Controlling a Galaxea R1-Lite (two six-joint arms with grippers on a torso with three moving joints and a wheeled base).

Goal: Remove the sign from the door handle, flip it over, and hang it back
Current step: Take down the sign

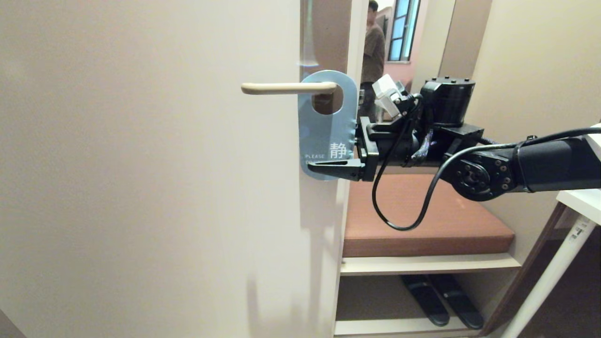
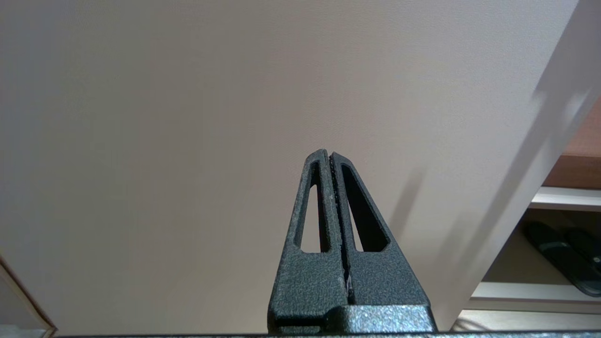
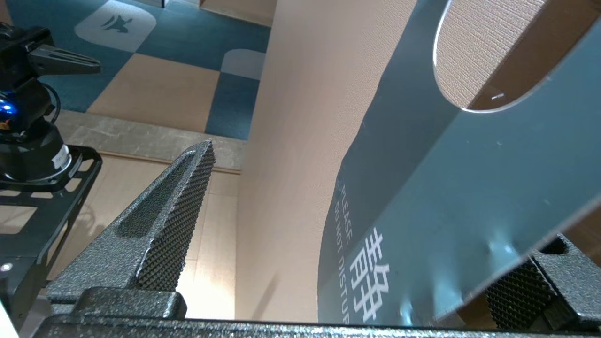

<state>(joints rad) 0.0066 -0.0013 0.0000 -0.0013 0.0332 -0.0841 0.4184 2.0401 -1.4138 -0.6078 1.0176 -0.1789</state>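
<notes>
The sign (image 1: 324, 126) hangs blue side out by its oval hole on the cream door handle (image 1: 286, 88), white "PLEASE DO NOT DISTURB" lettering near its lower end. My right gripper (image 1: 321, 149) reaches in from the right at the sign's lower edge and is open. One finger (image 1: 335, 169) lies in front of the card; the other is hidden behind it. In the right wrist view the sign (image 3: 446, 188) stands between the jaws, close to one textured finger (image 3: 530, 286) and far from the other finger (image 3: 178, 220). My left gripper (image 2: 330, 157) is shut and empty, facing the plain door.
The beige door (image 1: 141, 188) fills the left. Right of its edge is a brown cushioned bench (image 1: 422, 220), with dark slippers (image 1: 441, 300) on the shelf below. A white table leg (image 1: 558, 267) slants at the far right. A person (image 1: 373, 51) stands in the background.
</notes>
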